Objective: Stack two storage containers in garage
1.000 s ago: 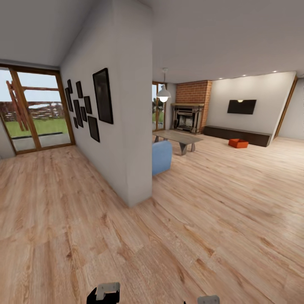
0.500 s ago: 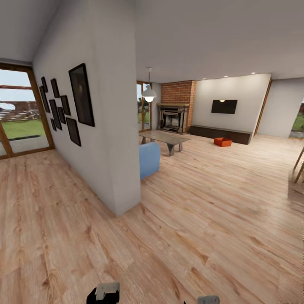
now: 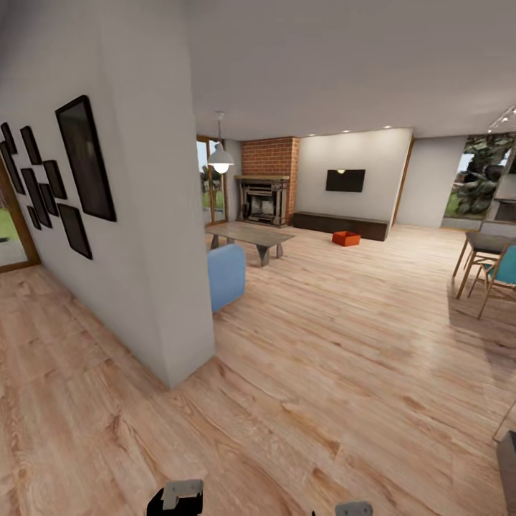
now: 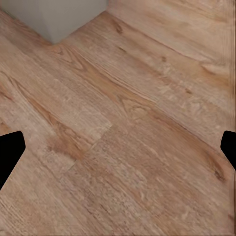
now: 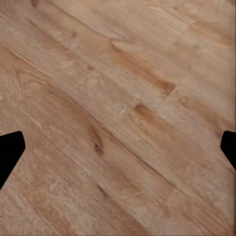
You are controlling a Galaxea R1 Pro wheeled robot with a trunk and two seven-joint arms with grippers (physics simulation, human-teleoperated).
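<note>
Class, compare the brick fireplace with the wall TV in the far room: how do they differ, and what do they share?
The fireplace is red brick with a dark opening and stands on the floor; the TV is a flat black panel hung on a plain pale wall. The fireplace rises to the ceiling; the TV is a small rectangle. Both are at the far end of the room.

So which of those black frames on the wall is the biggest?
The tall black frame nearest the wall's corner, highest in the group. The other frames farther along the white wall are clearly smaller.

Open wood floor [image 3: 344, 337] ahead, wall corner [image 3: 168, 272] left, blue chair [image 3: 226, 276] behind it, dining chairs [image 3: 494, 276] right.
</note>
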